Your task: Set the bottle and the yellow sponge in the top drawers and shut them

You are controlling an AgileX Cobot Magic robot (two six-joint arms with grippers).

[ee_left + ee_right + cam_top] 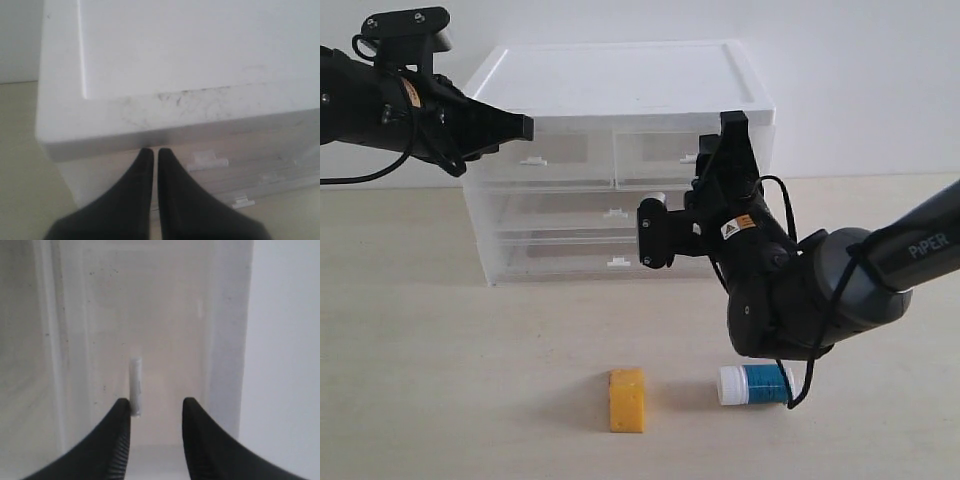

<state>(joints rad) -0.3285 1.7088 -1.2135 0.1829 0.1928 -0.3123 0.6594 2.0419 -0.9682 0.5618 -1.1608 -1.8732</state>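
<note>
The yellow sponge (627,400) and the teal bottle (757,384), lying on its side with its white cap to the left, rest on the table in front of the chest (620,80). Both top drawers look closed. My left gripper (527,127) (151,151) is shut and empty, its tips at the chest's upper front edge, above and left of the left top drawer's handle (533,160) (207,161). My right gripper (717,145) (156,402) is open at the right top drawer's front, one finger (122,407) beside its white handle (690,157) (135,385).
Two full-width drawers with small handles (616,213) (617,262) sit below the top pair. My right arm's bulky body (800,290) hangs over the table just above the bottle. A white wall stands behind the chest.
</note>
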